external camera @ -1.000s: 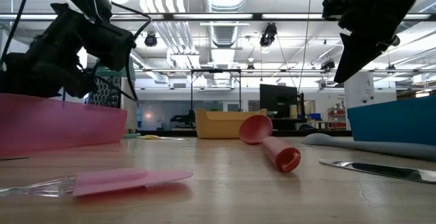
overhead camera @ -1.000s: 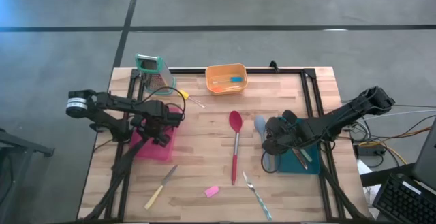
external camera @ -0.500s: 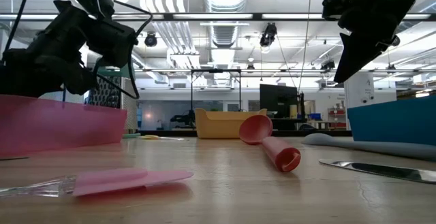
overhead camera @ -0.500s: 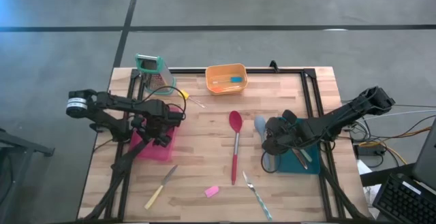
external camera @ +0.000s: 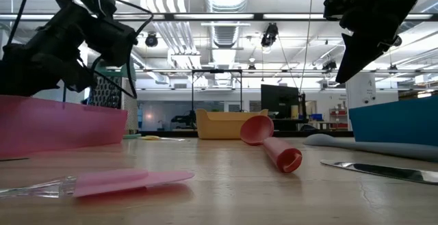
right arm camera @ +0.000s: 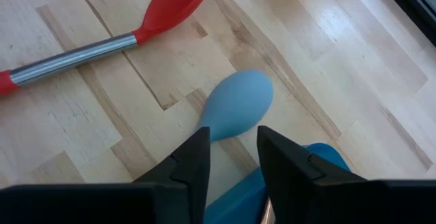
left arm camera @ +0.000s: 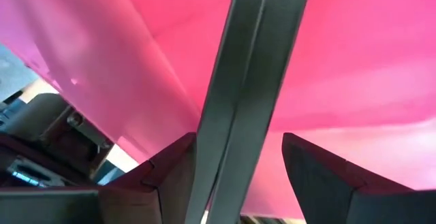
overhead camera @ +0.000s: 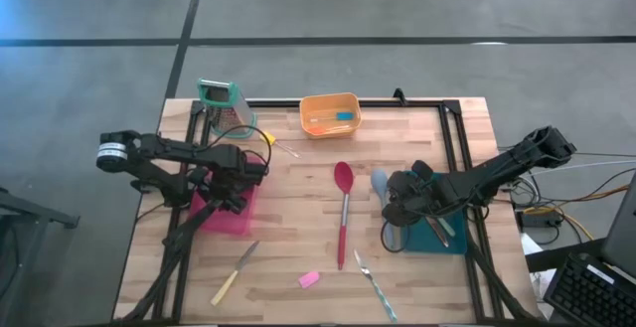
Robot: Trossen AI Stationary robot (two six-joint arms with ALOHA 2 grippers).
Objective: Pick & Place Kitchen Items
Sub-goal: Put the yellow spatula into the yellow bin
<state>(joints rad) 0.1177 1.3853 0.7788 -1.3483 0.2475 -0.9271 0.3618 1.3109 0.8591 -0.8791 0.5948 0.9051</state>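
Note:
My left gripper [overhead camera: 235, 188] hangs open over the pink bin [overhead camera: 227, 218]. In the left wrist view a flat grey metal handle [left arm camera: 259, 60] stands between its fingers, close beside one of them, with the bin's pink wall [left arm camera: 354, 54] behind. My right gripper [overhead camera: 396, 208] is open and held well above the table [external camera: 345, 71]. It is over the neck of the pale-blue spoon [right arm camera: 235, 108], which lies flat on the wood [external camera: 369, 146] against the blue bin [overhead camera: 442, 236]. A red spoon [overhead camera: 343, 213] lies mid-table. My left gripper has the grey handle [left arm camera: 225, 149] right beside one finger [left arm camera: 174, 173], with a gap to the other finger. I cannot tell whether it touches the handle.
A yellow-handled knife [overhead camera: 235, 273], a small pink tool [overhead camera: 309, 279] and a slim knife [overhead camera: 374, 283] lie near the front edge. The orange tub [overhead camera: 330, 114] and the green-topped grater [overhead camera: 221, 104] stand at the far edge. Utensils lie in the blue bin.
My left gripper has risen a little above the pink bin.

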